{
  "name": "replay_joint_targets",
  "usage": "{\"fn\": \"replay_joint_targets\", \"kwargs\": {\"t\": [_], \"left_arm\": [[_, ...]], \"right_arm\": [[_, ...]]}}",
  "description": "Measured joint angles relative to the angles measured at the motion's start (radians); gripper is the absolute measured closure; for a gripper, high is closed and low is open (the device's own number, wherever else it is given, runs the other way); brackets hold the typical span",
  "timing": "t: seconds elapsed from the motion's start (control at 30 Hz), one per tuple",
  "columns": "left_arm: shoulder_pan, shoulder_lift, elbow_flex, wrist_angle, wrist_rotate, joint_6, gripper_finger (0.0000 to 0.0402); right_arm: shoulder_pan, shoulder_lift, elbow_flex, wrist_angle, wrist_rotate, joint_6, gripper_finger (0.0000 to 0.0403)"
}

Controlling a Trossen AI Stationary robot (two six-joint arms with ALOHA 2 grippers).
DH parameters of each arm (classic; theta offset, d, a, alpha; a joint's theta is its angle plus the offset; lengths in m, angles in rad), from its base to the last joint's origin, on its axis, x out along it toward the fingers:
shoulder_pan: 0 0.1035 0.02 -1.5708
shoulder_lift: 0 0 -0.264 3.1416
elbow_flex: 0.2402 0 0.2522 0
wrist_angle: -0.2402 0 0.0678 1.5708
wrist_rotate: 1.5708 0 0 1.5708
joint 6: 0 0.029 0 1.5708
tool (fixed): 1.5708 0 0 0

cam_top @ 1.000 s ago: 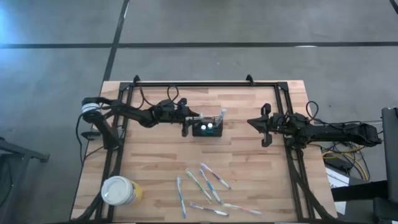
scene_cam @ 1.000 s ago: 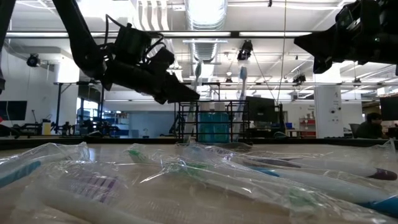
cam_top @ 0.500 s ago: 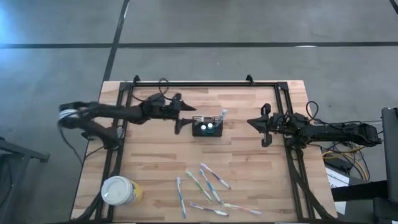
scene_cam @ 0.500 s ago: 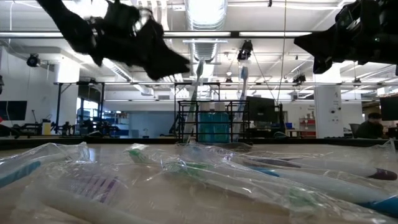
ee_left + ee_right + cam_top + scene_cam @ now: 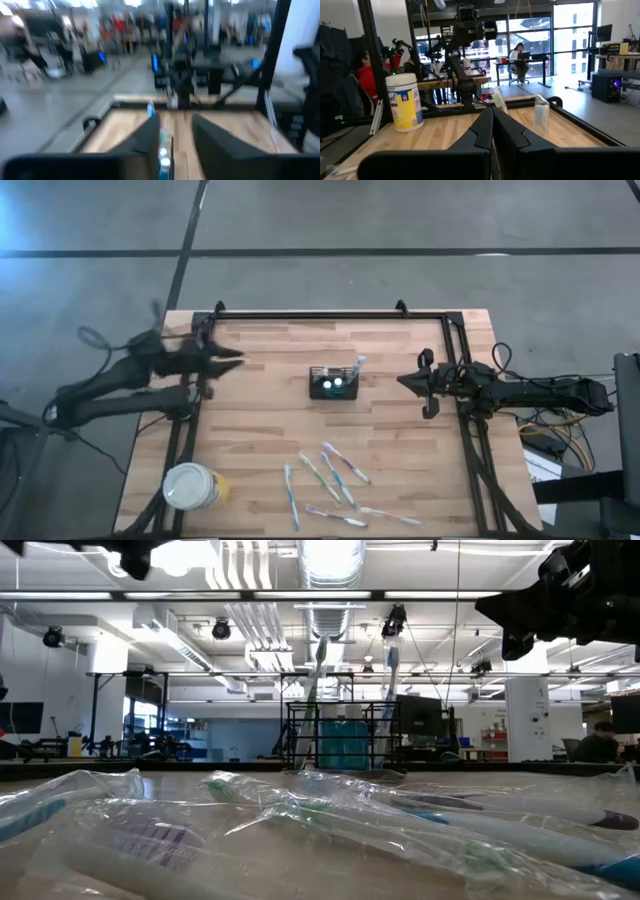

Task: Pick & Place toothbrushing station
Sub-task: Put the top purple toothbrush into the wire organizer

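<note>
**Toothbrush holder stands mid-worktop, both arms pulled back**

While neither arm touches anything, the toothbrushing station (image 5: 334, 382), a small black slatted holder, stands upright near the middle of the wooden worktop (image 5: 260, 440), a little toward the far edge. Seen from above, it carries a white-headed toothbrush at its right end and two pale blue-lit spots inside. From table height, two upright toothbrushes rise from it.

The left hand (image 5: 228, 359) hovers over the worktop's left edge, well apart from the holder, and holds nothing. Its two dark fingers (image 5: 150, 137) show a narrow gap between them in its own wrist camera. That picture is blurred.

The right hand (image 5: 422, 383) waits near the right edge, level with the holder and apart from it. Its fingers (image 5: 485, 127) are pressed fully together, and it is empty.

Several loose toothbrushes in clear wrappers (image 5: 335, 480) lie scattered toward the near edge, right of centre. A round yellow wipes canister with a white lid (image 5: 192, 487) stands at the near left corner.

Judging by this layout, the holder looks already set down and at least one brush loaded. The wrapped brushes near the front edge appear to be what is left, if the task includes them.
</note>
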Motion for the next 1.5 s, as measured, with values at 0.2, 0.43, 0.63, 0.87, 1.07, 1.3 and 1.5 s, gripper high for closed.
{"fn": "replay_joint_targets", "kwargs": {"t": [0.2,0.43,0.63,0.87,1.07,1.3,1.5], "left_arm": [[0.0,-0.196,-0.158,-0.024,-0.023,0.004,0.0391],[0.002,-0.307,-0.298,0.011,-0.067,0.025,0.0398],[0.002,-0.345,-0.426,0.121,-0.071,0.016,0.04],[0.002,-0.38,-0.554,0.169,-0.07,0.002,0.04],[0.001,-0.392,-0.613,0.203,-0.083,0.01,0.04],[0.001,-0.379,-0.613,0.2,-0.086,0.021,0.0389],[0.002,-0.38,-0.614,0.206,-0.093,0.028,0.0387]], "right_arm": [[0.0,0.0,0.0,0.001,0.0,0.007,0.0394],[0.0,0.0,0.0,0.002,0.0,0.009,0.0394],[0.0,0.0,0.0,0.001,0.0,0.009,0.0394],[0.0,0.0,0.0,0.002,0.019,0.058,0.0394],[0.0,0.0,0.0,-0.001,0.02,0.101,0.0394],[0.004,0.006,0.095,-0.362,0.092,0.249,0.0394],[0.105,0.107,0.34,-0.801,0.103,0.374,0.0394]]}}
